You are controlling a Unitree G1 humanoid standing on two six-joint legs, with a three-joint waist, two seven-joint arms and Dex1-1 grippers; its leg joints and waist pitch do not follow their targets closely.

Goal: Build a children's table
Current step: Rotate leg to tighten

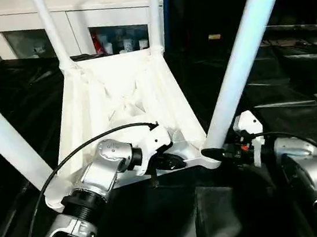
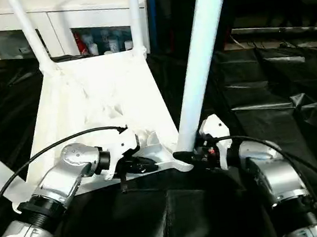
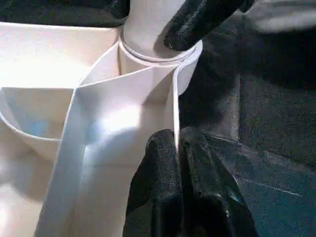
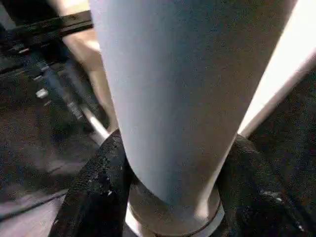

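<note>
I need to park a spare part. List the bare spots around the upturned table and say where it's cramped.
Free: the black sheeting right of the tabletop, and the sheeting left of it, between the two left legs. Cramped: the near right corner, where the right gripper closes round the leg at its socket and the left gripper pinches the near edge.

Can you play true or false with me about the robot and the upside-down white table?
1. The table top lies upside down, ribs showing. True.
2. The right gripper has its fingers around the near right leg by its base. True.
3. The left gripper holds a leg. False: it pinches a thin rib of the table top's edge.
4. Only two legs stand in the sockets. False: four legs stand up.
5. The table sits on a red sheet. False: the black sheet lies under it.
</note>
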